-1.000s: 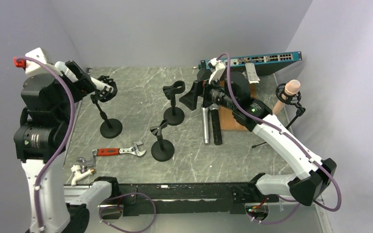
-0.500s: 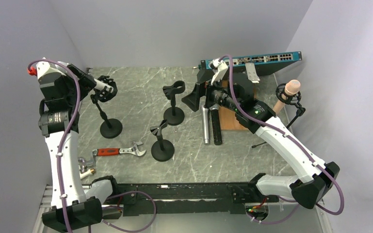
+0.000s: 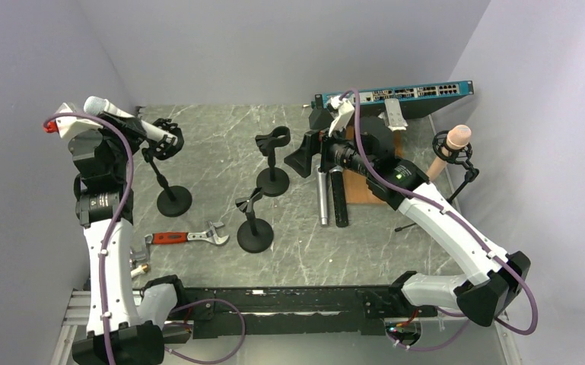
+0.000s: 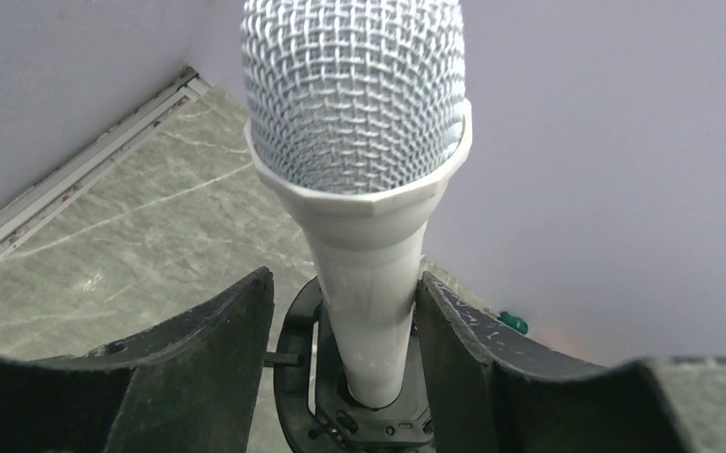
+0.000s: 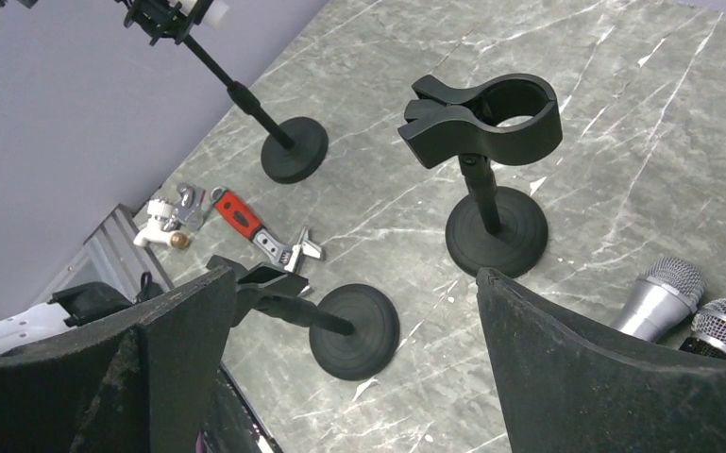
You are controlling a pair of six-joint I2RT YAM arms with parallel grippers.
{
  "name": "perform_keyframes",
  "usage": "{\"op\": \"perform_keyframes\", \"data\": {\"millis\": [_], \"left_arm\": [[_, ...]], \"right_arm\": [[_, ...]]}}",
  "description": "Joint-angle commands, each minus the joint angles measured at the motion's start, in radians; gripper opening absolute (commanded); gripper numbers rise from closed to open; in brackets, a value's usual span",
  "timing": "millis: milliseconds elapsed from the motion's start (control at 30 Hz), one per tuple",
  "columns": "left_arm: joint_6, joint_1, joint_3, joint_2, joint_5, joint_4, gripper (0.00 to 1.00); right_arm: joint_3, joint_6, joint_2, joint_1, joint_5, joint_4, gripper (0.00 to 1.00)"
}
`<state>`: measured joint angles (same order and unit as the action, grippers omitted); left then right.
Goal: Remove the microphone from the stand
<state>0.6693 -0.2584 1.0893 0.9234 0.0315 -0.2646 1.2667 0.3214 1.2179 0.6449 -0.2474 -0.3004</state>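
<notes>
Left arm: shifted since the frame half a second earlier. Its wrist housing now sits lower and nearer the table edge, so the mesh head it covered then is exposed in the top view. Right arm: posture as before.

1. microphone (image 3: 114, 114). White handle, silver mesh head. Seated tail-first in the clip (image 3: 169, 139) at the top of the stand (image 3: 164, 181). It is tilted, with the head pointing up and left of the stem. Not yet out of the clip.

2. left gripper (image 4: 345, 283). Straddles the handle between the clip and the mesh head. Fingers (image 4: 212, 349) are moderately parted, one on each side of the handle. In the wrist view the finger on the image right lies at or against the handle, and the other stands off with a visible gap. Not clamped.

3. right gripper (image 5: 354, 278). Well to the right of the stand, above the table (image 3: 220, 129). Spread wide, holding nothing.

4. wrench (image 3: 190, 236). Red handle, lying flat just on the near side of the stand's base.

5. tap fitting (image 5: 175, 215). Near-left of the stand's base, just beside the wrench's handle end.

6. ring-clip holder (image 3: 272, 163). Upright and unoccupied, to the right of the stand.

7. low holder (image 3: 252, 224). Upright and unoccupied, to the near-right of the stand.

8. silver handheld (image 3: 322, 194) and black handheld (image 3: 339, 199). Lying side by side on the table, farther right of the stand than both holders.

9. network switch (image 3: 411, 91). At the back, far right of the stand.

10. pink-headed microphone (image 3: 450, 148). On its own mount, farthest right of the stand.
</notes>
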Motion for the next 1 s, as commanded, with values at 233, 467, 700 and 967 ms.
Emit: {"op": "perform_keyframes", "data": {"millis": [233,467,700,967], "left_arm": [[-0.056,-0.005,0.050,0.052,-0.022,0.174,0.31],[-0.177,-0.005,0.167,0.059,-0.021,0.117,0.10],[-0.227,-0.005,0.252,0.012,0.005,0.069,0.00],[-0.189,-0.003,0.427,-0.018,-0.223,-0.031,0.00]], "right_arm": [[-0.016,-0.002,-0.024,0.000,-0.012,0.044,1.00],[-0.027,0.001,-0.026,0.000,-0.031,0.047,1.00],[-0.035,0.013,-0.007,0.000,-0.055,0.056,1.00],[-0.062,0.017,-0.006,0.000,-0.053,0.063,1.00]]}}
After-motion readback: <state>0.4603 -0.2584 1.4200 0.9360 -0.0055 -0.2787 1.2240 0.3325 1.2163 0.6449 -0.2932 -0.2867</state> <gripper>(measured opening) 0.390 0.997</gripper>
